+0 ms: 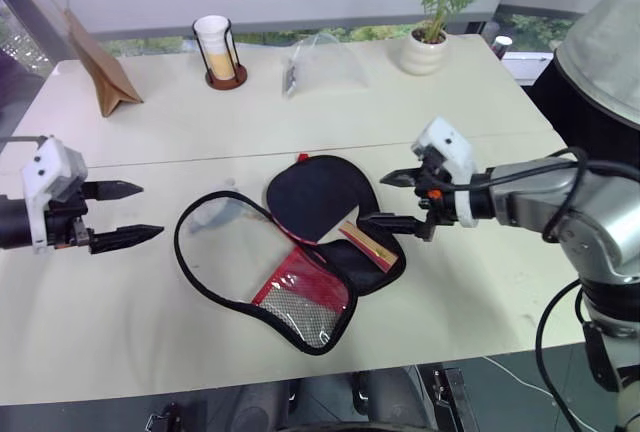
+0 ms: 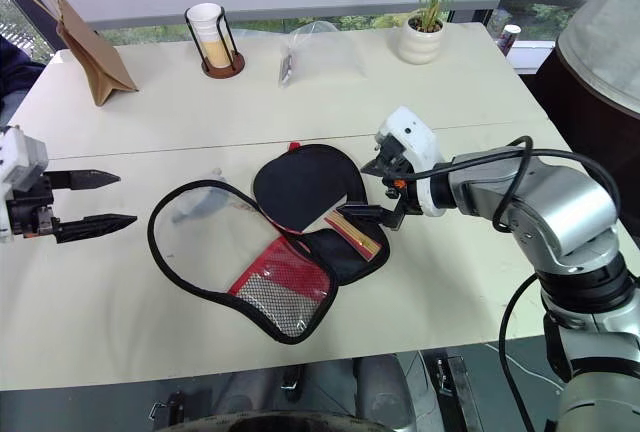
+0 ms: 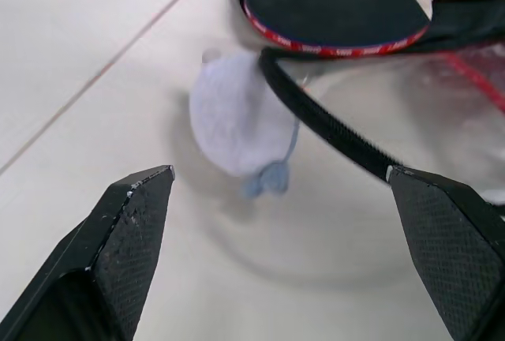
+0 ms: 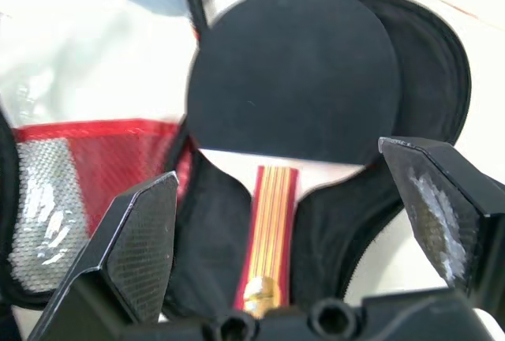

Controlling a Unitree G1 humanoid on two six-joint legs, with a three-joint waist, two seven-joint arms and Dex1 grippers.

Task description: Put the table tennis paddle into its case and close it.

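Round black-rubber paddle (image 1: pixel 318 195) lies in the open black fabric case (image 1: pixel 300 252), lid flap at nine o'clock awaiting closure; left pincer (image 1: pixel 122 214) and right pincer (image 1: pixel 392 200) both gape wide, empty.

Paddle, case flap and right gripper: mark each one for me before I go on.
table tennis paddle (image 1: pixel 318 197): left eye view, middle of the black rubber blade.
case (image 1: pixel 302 300): left eye view, red and mesh panel of the open flap.
right gripper (image 1: pixel 384 199): left eye view, midway between the open fingertips, above the handle.
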